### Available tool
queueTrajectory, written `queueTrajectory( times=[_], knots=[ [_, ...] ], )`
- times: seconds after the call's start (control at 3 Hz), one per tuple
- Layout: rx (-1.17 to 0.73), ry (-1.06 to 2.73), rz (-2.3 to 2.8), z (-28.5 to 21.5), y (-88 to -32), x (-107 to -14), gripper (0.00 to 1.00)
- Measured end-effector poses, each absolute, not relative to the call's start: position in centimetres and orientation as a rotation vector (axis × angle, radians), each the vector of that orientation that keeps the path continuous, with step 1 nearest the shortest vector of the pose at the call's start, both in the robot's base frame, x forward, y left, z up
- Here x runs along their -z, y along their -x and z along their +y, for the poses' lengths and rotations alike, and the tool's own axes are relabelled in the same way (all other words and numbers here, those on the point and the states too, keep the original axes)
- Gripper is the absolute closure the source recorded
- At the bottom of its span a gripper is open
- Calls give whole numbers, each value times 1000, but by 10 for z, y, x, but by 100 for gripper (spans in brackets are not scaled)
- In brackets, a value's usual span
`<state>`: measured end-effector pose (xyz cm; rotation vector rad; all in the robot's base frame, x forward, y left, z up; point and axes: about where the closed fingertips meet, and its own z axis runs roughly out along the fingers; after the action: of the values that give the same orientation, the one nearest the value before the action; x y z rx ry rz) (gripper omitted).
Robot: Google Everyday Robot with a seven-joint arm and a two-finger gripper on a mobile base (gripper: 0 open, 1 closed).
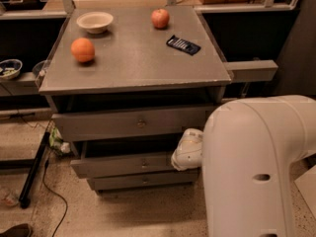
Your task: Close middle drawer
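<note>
The grey cabinet (133, 63) has three drawers. The middle drawer (123, 165) is the low front panel with a tiny knob, and it stands out a little from the cabinet, with a dark gap above it. My gripper (186, 151) is at the drawer's right end, against the front panel. Only the white rounded end of my arm (256, 167) shows there. The top drawer (133, 124) with its round knob sits above it, and the lowest drawer front (143, 181) sits below.
On the cabinet top lie an orange (82, 50), a white bowl (95, 21), an apple (160, 18) and a dark packet (183, 45). A black pole (33, 169) and a cable lie on the floor at the left. Dark shelving stands on both sides.
</note>
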<state>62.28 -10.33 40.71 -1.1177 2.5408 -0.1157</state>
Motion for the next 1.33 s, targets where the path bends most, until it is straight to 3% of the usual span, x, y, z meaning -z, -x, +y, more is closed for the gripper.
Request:
queueTrajectory(
  times=[1.33],
  knots=[
    [200,1122,2503,-91,-658,-394,100]
  ],
)
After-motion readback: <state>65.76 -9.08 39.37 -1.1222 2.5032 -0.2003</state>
